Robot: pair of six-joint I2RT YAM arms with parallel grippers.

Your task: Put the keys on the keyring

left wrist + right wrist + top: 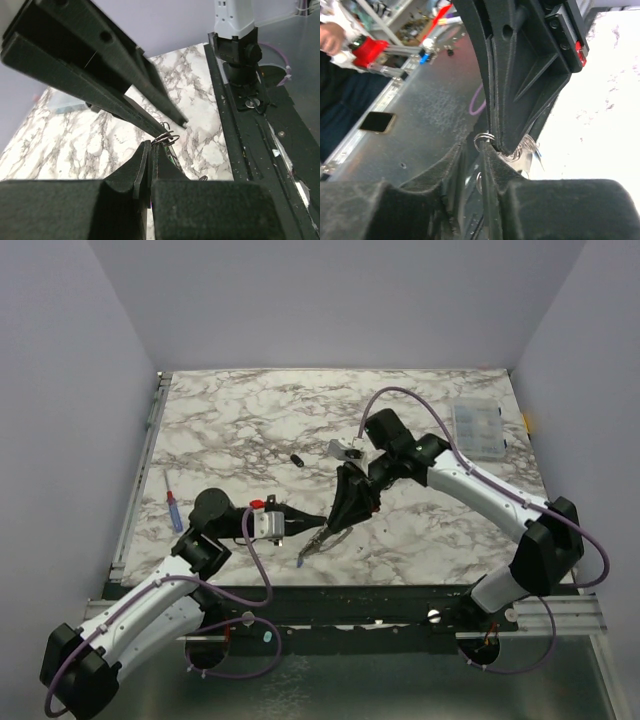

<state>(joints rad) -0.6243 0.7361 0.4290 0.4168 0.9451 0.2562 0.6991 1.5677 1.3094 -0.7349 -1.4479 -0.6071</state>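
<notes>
**Keyring pinched between two claws above the near table edge**

The left claw point(150, 146) is seen fully closed, and the keyring point(168, 137) is pinched at its very tip, with the thin silvery loops standing out just past the fingers. The right claw point(478, 150) is met tip to tip with the left one over the near part of the marble table point(230, 420). Its fingers are parted only narrowly, and part of the ring wire is seen in the slit between them. Whether the ring is actually pressed by them cannot be told. In the right wrist view, further small loops or chain links are seen bunched just behind the left claw's tip.

A small blue piece, taken to be the blue key point(303, 562), is seen just below and to the left of the meeting claws, near the table's front edge. A thin line runs from it up toward the ring. Whether it lies on the table or hangs cannot be told.

A small black cylinder point(297, 458) is lying on the table beyond the claws. A blue-and-red pen-like tool point(174, 508) is lying near the left edge, and a clear compartment box point(478, 428) is placed at the far right.
</notes>
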